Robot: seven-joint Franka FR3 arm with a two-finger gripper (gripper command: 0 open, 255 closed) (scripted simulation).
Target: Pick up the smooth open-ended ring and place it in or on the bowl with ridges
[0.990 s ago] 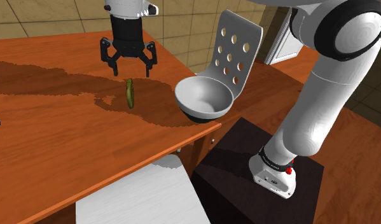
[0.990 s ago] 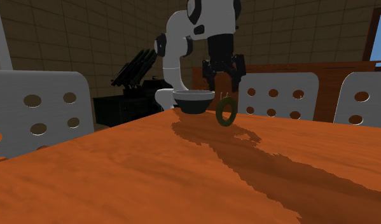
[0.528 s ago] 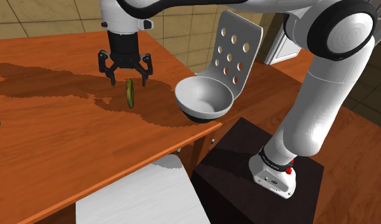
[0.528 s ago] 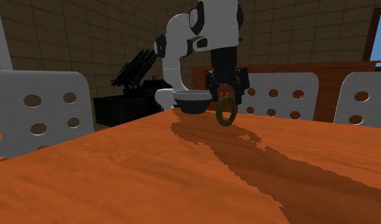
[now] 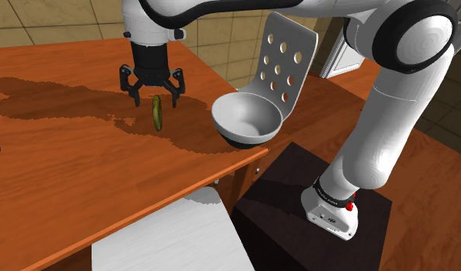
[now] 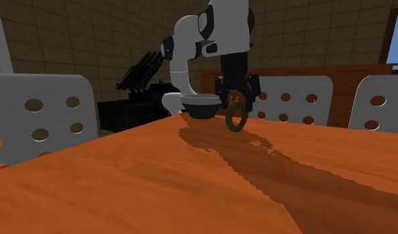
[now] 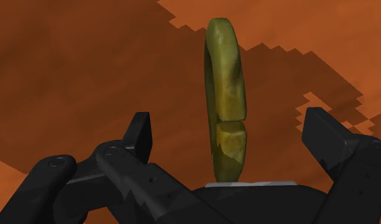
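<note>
- shoulder view: the all-black two-finger gripper [image 5: 153, 92] hangs spread over the olive-green smooth ring [image 5: 157, 113], which stands on edge on the orange-brown wooden table [image 5: 67, 169], near the pale grey round bowl with a dark base [image 5: 248, 119]
- second exterior view: the ring's top sits just at the claw; a straight descent looks safest
- wrist view: the ring stands between the fingers [image 7: 139, 130], untouched; close gently on its flat faces so it doesn't tip

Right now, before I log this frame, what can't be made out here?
Where the ring meets the table: wrist view, hidden behind the gripper.
The ring's open end: shoulder view, seen edge-on, too small.
The bowl's ridges: shoulder view, too small to tell.
The arm's upper links: shoulder view, cut by the top edge.
</note>
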